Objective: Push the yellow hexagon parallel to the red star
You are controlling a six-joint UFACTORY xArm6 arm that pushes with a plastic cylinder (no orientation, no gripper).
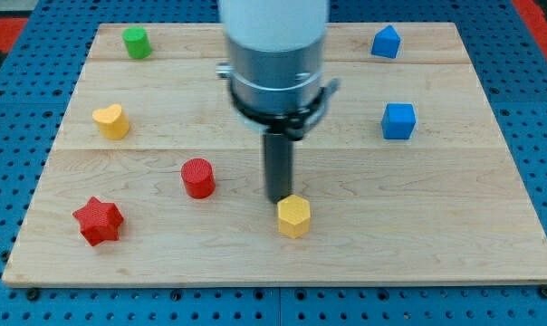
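Observation:
The yellow hexagon (293, 216) sits low on the wooden board, a little right of the middle. The red star (98, 220) lies near the board's lower left corner, at about the same height in the view as the hexagon. My tip (279, 199) is the lower end of the dark rod and stands just above and slightly left of the yellow hexagon, touching or almost touching its upper edge.
A red cylinder (198, 177) stands between star and hexagon, a bit higher. A yellow heart-like block (111, 120) is at the left, a green cylinder (136, 42) at top left. A blue triangular block (386, 42) and blue cube (398, 121) are at the right.

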